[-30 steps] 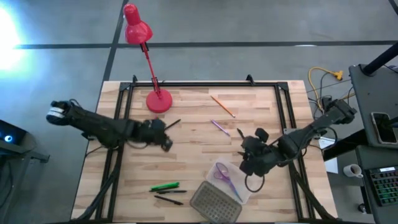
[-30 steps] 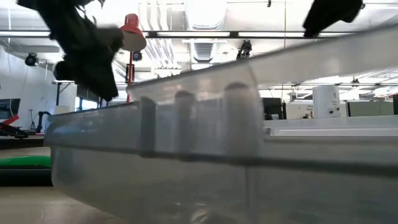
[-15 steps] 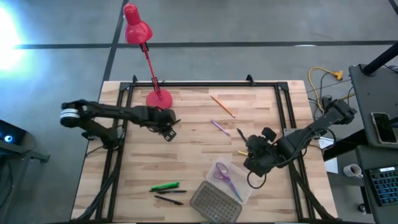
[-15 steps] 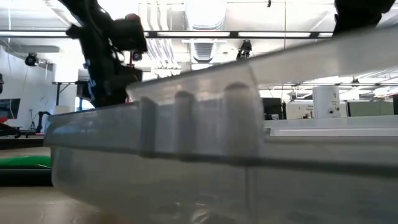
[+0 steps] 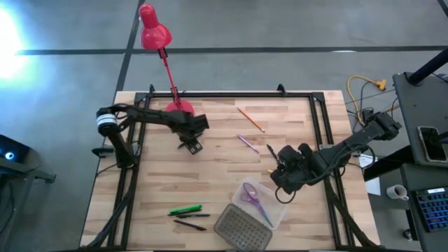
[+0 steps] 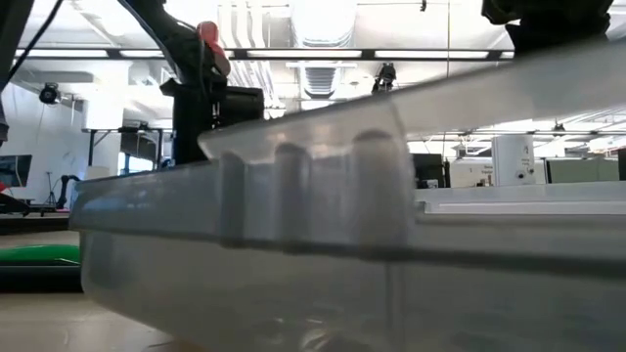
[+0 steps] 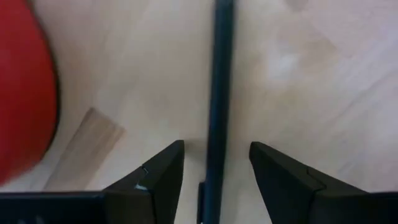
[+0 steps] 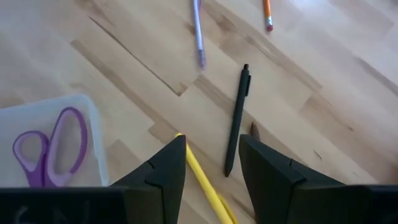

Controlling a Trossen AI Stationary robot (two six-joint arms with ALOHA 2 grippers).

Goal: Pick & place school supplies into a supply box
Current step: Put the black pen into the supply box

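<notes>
The translucent supply box [image 5: 260, 203] stands near the table's near edge with the purple-handled scissors [image 5: 253, 199] inside; its grey gridded lid [image 5: 241, 227] lies beside it. My left gripper [image 7: 214, 168] is open next to the red lamp's base [image 7: 22, 93]. Its fingers stand on either side of a dark pen [image 7: 217, 87] that lies flat on the table. My right gripper [image 8: 211, 165] is open, just off the box's far side, over a yellow pencil [image 8: 200, 177]. A black pen [image 8: 236, 121], a purple pencil [image 8: 197, 31] and an orange pencil [image 8: 267, 12] lie beyond it.
A green marker [image 5: 185, 209] and two dark pens [image 5: 192, 220] lie on the wood left of the lid. The red desk lamp [image 5: 168, 70] leans over the far edge, and its base [image 5: 178, 110] stands close to my left gripper [image 5: 191, 145]. A black frame rail [image 5: 224, 94] rims the table.
My left arm has swung in from the left and my left gripper has moved toward the far edge, ending over the dark pen beside the lamp's base. My right gripper has shifted slightly toward the far edge, away from the box.
</notes>
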